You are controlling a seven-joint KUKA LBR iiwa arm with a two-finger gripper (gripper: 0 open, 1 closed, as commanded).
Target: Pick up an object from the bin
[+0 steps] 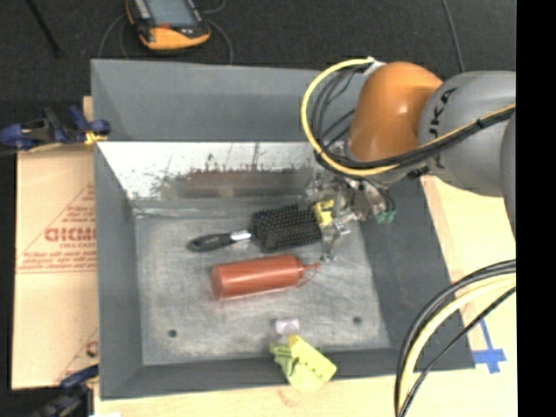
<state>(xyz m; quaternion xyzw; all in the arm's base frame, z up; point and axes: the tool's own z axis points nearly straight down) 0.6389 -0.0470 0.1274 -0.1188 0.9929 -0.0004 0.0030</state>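
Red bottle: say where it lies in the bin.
The red bottle lies on its side on the bin floor, just below the black brush in the camera view, its nozzle at right beside the gripper.

a robotics lab or test cell: an industrial robot arm (473, 137) with an orange wrist cover (387, 111) and looped cables (306, 115) reaches over a grey metal bin (208, 94), beside dark floor (287, 16) where an orange-cased handheld unit (168, 17) lies on its cord.
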